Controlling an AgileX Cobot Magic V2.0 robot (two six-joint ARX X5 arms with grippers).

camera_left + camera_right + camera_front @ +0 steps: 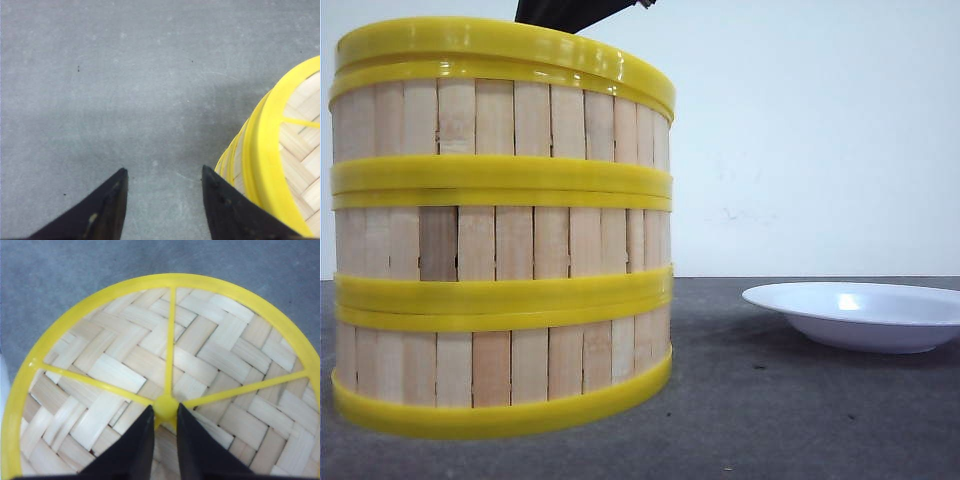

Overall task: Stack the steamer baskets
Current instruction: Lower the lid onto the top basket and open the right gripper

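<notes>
Yellow rims band three baskets [502,230] stacked one on another into a single column, standing on the grey surface [800,410] at the left of the front view. Each tier has a wall of upright pale wood slats between thick plastic rims, and the tiers sit squarely, rim on rim. The top basket is covered: the right wrist view looks down onto a woven pale lid crossed by yellow spokes that meet at a small hub.

Right tool [164,415] hangs over that hub, its two dark fingers nearly together with only a narrow slit between them, pinching it. In the front view a dark part of an arm shows just above the stack's top rim.

Left tool [164,180] is spread wide and empty above bare surface, with the stack just beside one finger [235,210].

To the right of the stack, well apart from it, a white plate [860,315] rests on the surface.
</notes>
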